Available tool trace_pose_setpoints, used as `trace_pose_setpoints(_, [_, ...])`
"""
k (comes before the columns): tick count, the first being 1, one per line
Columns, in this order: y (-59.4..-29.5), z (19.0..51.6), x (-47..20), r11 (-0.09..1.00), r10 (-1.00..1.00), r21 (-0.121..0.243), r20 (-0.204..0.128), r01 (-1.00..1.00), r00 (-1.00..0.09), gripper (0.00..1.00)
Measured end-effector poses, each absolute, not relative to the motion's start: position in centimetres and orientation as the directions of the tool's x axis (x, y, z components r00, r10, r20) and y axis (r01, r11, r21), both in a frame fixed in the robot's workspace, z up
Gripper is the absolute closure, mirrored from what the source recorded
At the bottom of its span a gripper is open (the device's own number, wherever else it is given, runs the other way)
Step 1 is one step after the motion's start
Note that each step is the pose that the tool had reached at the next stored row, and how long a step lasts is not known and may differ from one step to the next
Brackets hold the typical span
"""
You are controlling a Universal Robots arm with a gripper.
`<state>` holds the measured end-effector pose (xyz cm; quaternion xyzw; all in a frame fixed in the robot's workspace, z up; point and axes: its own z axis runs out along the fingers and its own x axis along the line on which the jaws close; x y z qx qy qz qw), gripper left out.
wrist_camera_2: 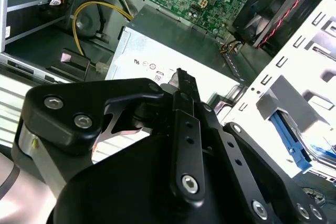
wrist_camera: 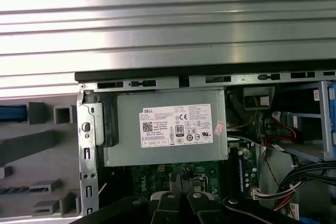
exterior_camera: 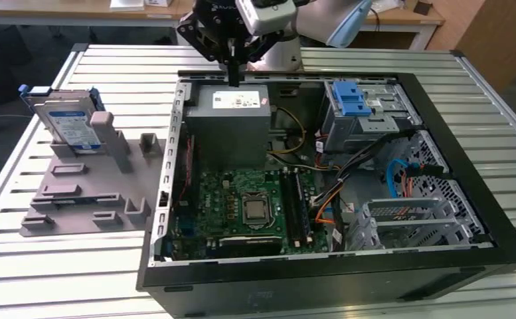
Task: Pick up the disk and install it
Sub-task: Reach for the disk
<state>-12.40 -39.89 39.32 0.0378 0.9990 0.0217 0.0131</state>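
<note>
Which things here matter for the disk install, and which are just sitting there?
Job: disk, upright in the grey holder; gripper, empty, above the power supply; drive cage, the likely slot.
Just there: motherboard; cables; table.

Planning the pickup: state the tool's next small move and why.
Probably shift the tool toward the exterior view's left: it hangs empty over the grey metal power supply box, while the silver, blue-framed disk stands in the grey plastic holder.
</note>
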Motion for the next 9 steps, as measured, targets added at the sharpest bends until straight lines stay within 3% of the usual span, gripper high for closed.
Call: trace_pose_setpoints(9, [-39.89, 38.79, -14.08, 0.996, 0.076, 0.044, -0.019, 0.075, -0.997, 0.89])
